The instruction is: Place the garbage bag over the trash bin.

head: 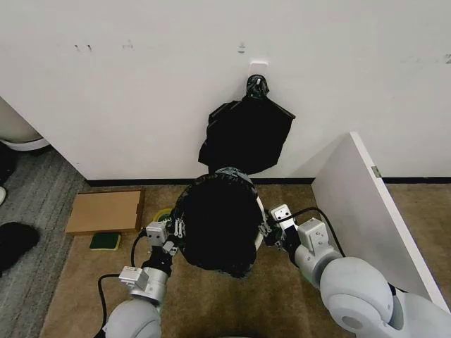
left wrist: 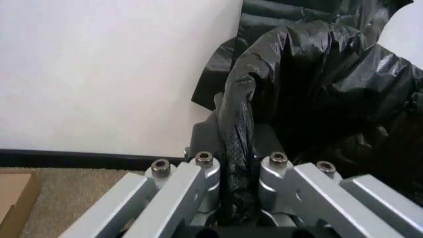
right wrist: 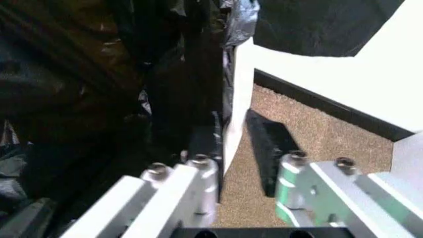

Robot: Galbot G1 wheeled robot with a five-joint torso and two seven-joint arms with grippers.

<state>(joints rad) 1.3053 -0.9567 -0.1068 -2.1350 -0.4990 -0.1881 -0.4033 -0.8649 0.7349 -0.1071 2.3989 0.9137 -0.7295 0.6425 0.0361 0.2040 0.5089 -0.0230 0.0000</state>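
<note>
Between the left pincer's [left wrist: 239,198] narrowed fingers runs a pinched fold of the garbage bag [head: 220,225]. Opposite, the right pincer [right wrist: 241,148] is nearly closed, straddling the trash bin's [right wrist: 239,99] white rim with bag plastic on its inner side. Both pincers flank the bin at rim height on the carpet; the bag drapes its mouth. The bin's walls are mostly hidden.

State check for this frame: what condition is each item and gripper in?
Garbage bag: spread open over the bin mouth.
Trash bin: upright, mostly covered by bag.
Left gripper: shut on bag edge.
Right gripper: nearly closed, straddling bin rim.
Black bundle: hanging on wall hook.
</note>
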